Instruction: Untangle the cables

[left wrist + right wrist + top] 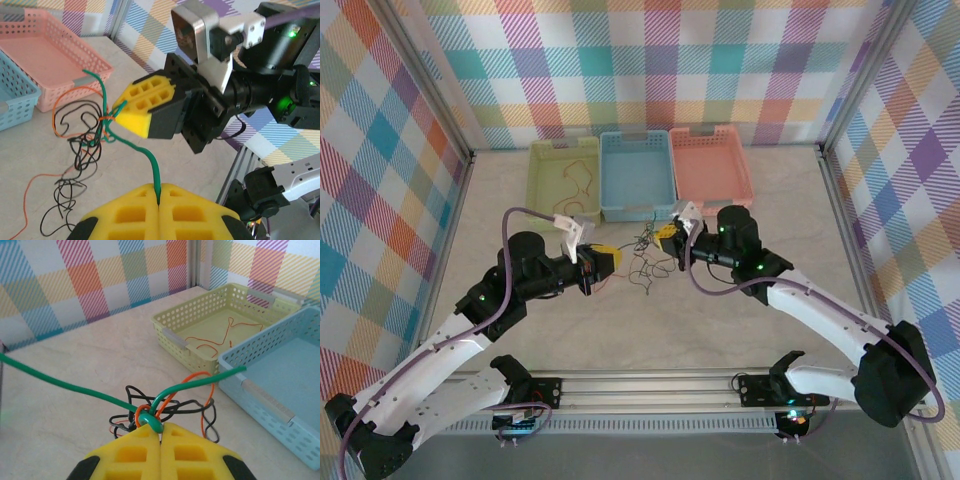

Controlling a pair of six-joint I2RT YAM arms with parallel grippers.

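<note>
Tangle (645,262) of black, orange and green cables lies on the table between the grippers, at 6 o'clock from the blue basket (638,212). Left gripper (159,197), at the tangle's 9 o'clock, is clenched on the green cable (148,156). Right gripper (161,432), at the tangle's 1 o'clock, is clenched on the same green cable where it loops with an orange strand. A separate orange cable (210,343) lies in the yellow basket (172,336).
</note>
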